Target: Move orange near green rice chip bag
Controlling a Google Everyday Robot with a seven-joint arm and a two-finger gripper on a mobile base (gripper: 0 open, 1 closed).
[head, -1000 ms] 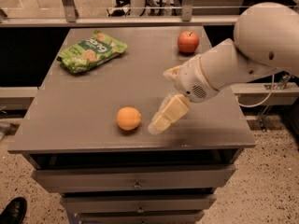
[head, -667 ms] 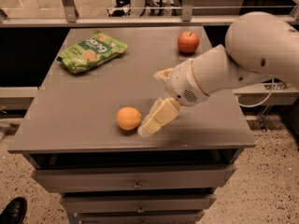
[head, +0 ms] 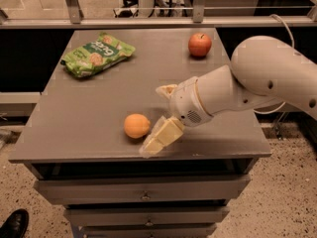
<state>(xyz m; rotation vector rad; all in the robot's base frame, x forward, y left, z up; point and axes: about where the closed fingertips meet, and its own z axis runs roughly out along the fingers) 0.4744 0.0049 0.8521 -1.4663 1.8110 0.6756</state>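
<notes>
The orange (head: 136, 125) lies on the grey table (head: 89, 113) near its front edge. The green rice chip bag (head: 97, 53) lies flat at the table's back left, far from the orange. My gripper (head: 153, 119) is low over the table just right of the orange, open and holding nothing. Its near finger (head: 161, 136) rests close to the orange's right side, and its far finger (head: 166, 89) is behind. The white arm (head: 257, 78) reaches in from the right.
A red apple (head: 199, 44) with a stem sits at the table's back right. The table has drawers (head: 143, 195) below its front edge. A dark shoe (head: 14, 223) is on the floor at the lower left. A metal rail runs behind the table.
My gripper has moved left along the table's front, closing the gap to the orange. The orange, bag and apple have not moved.
</notes>
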